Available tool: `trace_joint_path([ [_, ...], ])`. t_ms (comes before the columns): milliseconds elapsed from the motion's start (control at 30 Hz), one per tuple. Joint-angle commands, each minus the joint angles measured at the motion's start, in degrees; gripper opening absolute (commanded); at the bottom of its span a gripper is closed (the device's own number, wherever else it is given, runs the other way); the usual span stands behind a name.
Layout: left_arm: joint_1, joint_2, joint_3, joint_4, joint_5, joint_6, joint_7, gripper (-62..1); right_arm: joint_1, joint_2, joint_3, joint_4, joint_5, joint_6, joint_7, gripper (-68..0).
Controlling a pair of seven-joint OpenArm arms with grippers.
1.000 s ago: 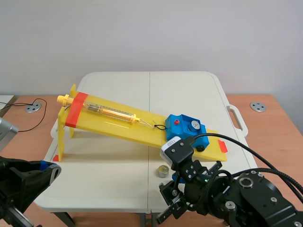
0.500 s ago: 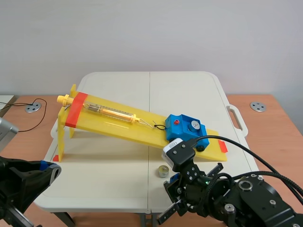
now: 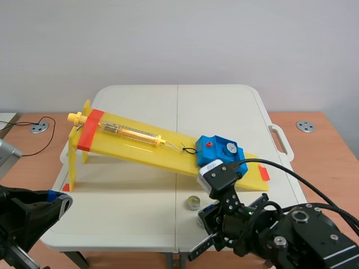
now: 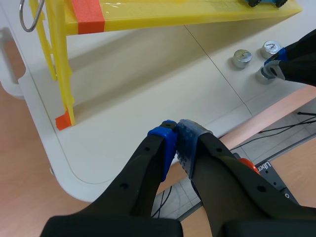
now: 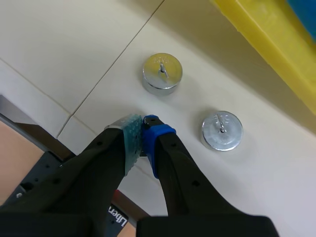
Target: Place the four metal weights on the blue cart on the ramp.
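While the right jaws pinched a metal weight [image 4: 265,73], the left jaws were pressed together, empty.
Two weights [image 5: 162,73] [image 5: 222,130] lay near on the counter [image 5: 64,44], another weight [image 3: 229,148] on the blue cart [image 3: 216,152].

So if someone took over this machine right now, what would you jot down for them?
Left gripper: shut on nothing, by the table's near corner.
Right gripper: apparently shut on the gripped weight, low at the table.
First loose weight and second loose weight lie on the table beside the ramp.
Done: the loaded weight sits on the blue cart.
Left: three to load.
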Motion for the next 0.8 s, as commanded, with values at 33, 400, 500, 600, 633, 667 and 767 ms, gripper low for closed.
trace_joint_path([
  [33, -1.1, 0.4, -0.9, 4.0, -4.0, -1.4, -5.5, -57.1, 0.2, 3.7, 5.5, 13.2, 7.0, 0.3, 3.0, -66.9],
  [400, -1.1, 0.4, -0.9, 4.0, -4.0, -1.4, -5.5, -57.1, -8.7, 4.9, 20.1, 28.9, 21.3, 7.7, -5.1, -66.9],
  [500, -1.1, 0.4, -0.9, 4.0, -4.0, -1.4, -5.5, -57.1, -9.4, 4.9, 24.5, 30.4, 26.8, 8.2, -6.2, -66.9],
  [600, -1.1, 0.4, -0.9, 4.0, -4.0, -1.4, -5.5, -57.1, -8.9, 4.5, 28.2, 30.4, 31.8, 9.6, -5.9, -66.9],
  [633, -1.1, 0.4, -0.9, 4.0, -4.0, -1.4, -5.5, -57.1, -8.3, 4.2, 28.9, 30.4, 32.3, 9.7, -5.6, -66.9],
  [667, -1.1, 0.4, -0.9, 4.0, -4.0, -1.4, -5.5, -57.1, -7.7, 3.6, 29.6, 30.3, 32.3, 9.7, -5.7, -66.9],
  [767, -1.1, 0.4, -0.9, 4.0, -4.0, -1.4, -5.6, -57.1, -4.9, 1.8, 29.9, 28.9, 32.3, 9.7, -5.7, -66.9],
])
